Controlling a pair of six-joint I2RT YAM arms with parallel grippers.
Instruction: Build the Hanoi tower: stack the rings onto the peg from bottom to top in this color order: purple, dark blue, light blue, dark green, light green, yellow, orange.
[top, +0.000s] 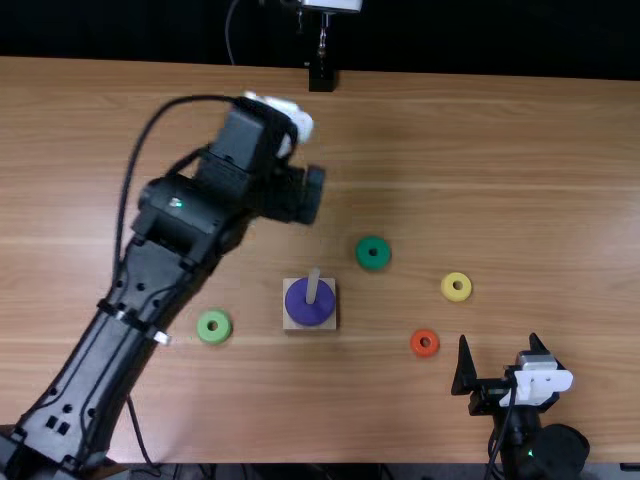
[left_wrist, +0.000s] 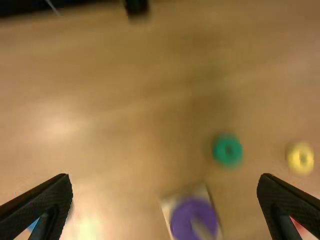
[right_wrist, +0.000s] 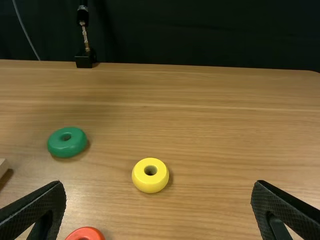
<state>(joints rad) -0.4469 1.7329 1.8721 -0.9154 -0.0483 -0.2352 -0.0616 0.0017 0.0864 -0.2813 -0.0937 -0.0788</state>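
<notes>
Purple round ring (top: 309, 306) sits on pale wooden peg (top: 314, 283), near-middle. Left gripper (left_wrist: 165, 186) far of it, fingers spread wide; right gripper (top: 500, 345) near right, spread too. Main worry: blue plastic-looking piece (left_wrist: 33, 224) mostly hidden behind finger, shade iffy, so wrong blue could go on next. Low swing might clip peg. Light brown wood-grain table (top: 500, 150), dark cloth backdrop (right_wrist: 200, 35) beyond far edge.
</notes>
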